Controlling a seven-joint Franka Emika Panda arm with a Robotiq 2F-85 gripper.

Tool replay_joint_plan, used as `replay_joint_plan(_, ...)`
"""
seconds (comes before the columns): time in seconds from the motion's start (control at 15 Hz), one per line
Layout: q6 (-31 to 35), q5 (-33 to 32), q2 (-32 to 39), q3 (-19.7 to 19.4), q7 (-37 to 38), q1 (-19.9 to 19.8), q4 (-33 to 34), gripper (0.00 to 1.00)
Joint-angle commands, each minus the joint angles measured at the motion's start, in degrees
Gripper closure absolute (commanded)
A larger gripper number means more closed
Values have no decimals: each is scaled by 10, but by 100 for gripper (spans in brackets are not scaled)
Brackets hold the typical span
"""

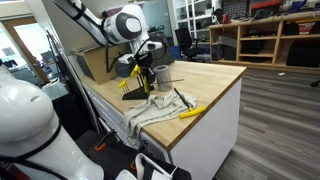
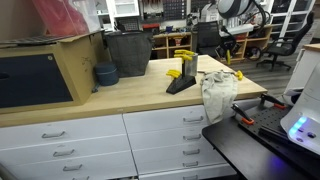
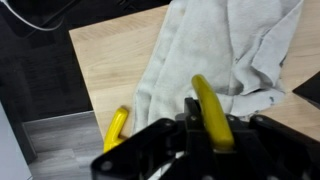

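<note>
Tool [image 3: 212, 112], yellow | gripped between jaws | grey towel [image 3: 190, 50] beneath

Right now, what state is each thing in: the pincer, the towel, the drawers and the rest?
pincer, shut on the held yellow piece
held yellow piece, gripped, raised above the towel
towel, crumpled, draped over the counter edge
loose yellow piece, lying at the counter edge by the towel
drawers, closed
black bin, upright
</note>
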Motion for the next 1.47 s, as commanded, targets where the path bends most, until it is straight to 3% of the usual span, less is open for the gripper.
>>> replay_joint_plan(0.0,-60,76,-55,23,-36,-10,6,99)
replay_joint_plan(0.47,-142,209,-84,33,-42,-11,58,99)
replay_joint_plan(1.4,-251,368,60,22,-50,-24,248,99)
